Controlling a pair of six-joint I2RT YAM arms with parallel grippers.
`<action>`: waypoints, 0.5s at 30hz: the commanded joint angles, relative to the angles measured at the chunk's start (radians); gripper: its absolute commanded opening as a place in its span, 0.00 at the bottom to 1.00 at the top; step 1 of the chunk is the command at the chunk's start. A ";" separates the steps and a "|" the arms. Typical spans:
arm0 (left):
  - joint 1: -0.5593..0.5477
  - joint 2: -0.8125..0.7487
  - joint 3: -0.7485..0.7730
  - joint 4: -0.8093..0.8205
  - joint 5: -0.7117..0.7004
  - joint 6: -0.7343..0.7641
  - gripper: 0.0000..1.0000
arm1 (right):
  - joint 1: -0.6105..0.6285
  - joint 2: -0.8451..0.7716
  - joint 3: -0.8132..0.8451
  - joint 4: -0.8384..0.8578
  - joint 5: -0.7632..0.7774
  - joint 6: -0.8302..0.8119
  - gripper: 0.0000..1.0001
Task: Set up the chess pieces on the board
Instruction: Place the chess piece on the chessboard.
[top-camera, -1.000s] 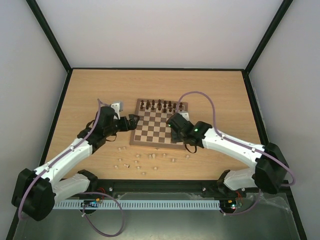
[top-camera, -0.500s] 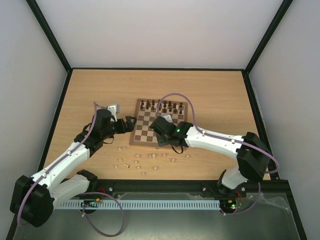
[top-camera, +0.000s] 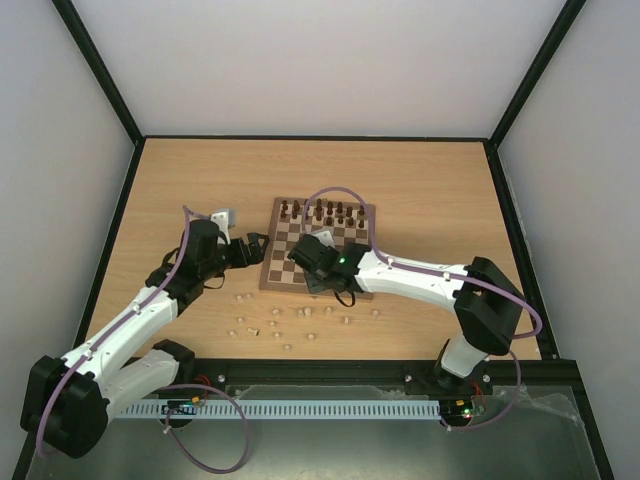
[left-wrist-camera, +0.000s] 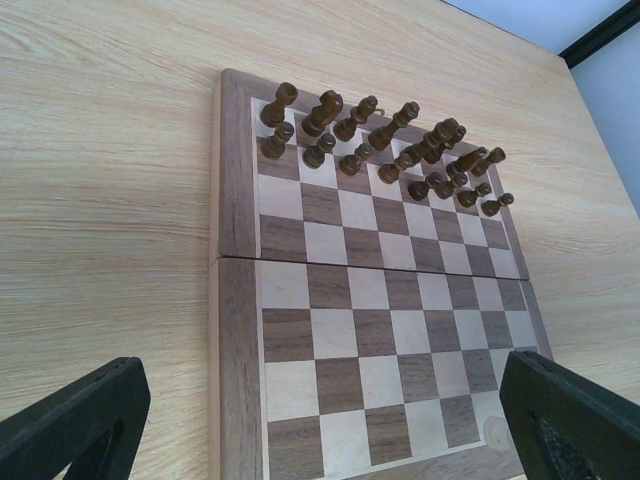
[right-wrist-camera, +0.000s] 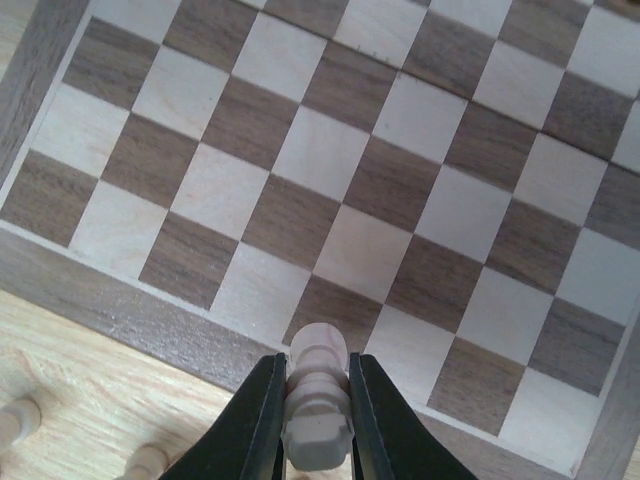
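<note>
Top view: the board (top-camera: 283, 268) sits mid-table, with dark brown pieces (top-camera: 320, 210) filling its two far rows. The loose pale chess pieces (top-camera: 275, 311) are scattered on the table (top-camera: 180, 180) just in front of the board's near edge. The left gripper (top-camera: 256, 247) hangs just off the board's left edge with its jaws spread wide. The right gripper (top-camera: 308, 262) is over the near-left part of the board; can't make out its grip from up here.

Left wrist cam: both black fingers (left-wrist-camera: 80, 420) sit far apart at the bottom corners, nothing between them, just the board and those dark pieces at the far end.

Right wrist cam: the fingers (right-wrist-camera: 255, 420) are clamped tight on one pale piece (right-wrist-camera: 316, 400), hanging over the board's near border. Two more pale ones lie on the table at lower left.
</note>
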 joint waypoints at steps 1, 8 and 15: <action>0.011 -0.014 -0.017 -0.001 0.015 0.005 0.99 | 0.011 0.016 0.061 -0.082 0.108 0.003 0.04; 0.016 -0.009 -0.023 0.013 0.021 0.004 0.99 | 0.011 0.033 0.081 -0.107 0.087 -0.016 0.05; 0.018 -0.006 -0.026 0.017 0.025 0.003 0.99 | 0.012 0.054 0.065 -0.105 0.061 -0.010 0.05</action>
